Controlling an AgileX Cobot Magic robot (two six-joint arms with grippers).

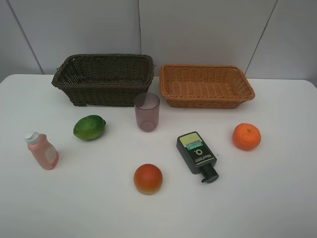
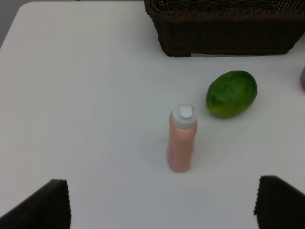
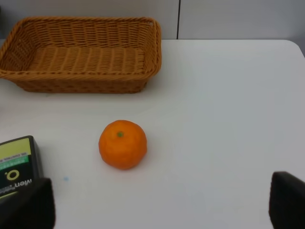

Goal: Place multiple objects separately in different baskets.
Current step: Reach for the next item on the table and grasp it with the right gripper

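Note:
On the white table stand a pink white-capped bottle (image 1: 42,150) (image 2: 181,139), a green lime (image 1: 89,127) (image 2: 231,93), a mauve cup (image 1: 147,111), a red-yellow apple (image 1: 148,178), a dark flat bottle (image 1: 197,154) (image 3: 15,164) lying down and an orange tangerine (image 1: 246,136) (image 3: 122,144). At the back sit the dark brown basket (image 1: 104,79) (image 2: 228,28) and the orange-tan basket (image 1: 205,85) (image 3: 81,57), both with nothing inside. My left gripper (image 2: 162,210) is open, short of the pink bottle. My right gripper (image 3: 159,210) is open, short of the tangerine. Neither arm shows in the high view.
A grey panelled wall (image 1: 198,29) rises right behind the baskets. The table's left edge (image 2: 9,33) runs near the pink bottle's side, and its right edge (image 3: 298,47) lies beyond the tangerine.

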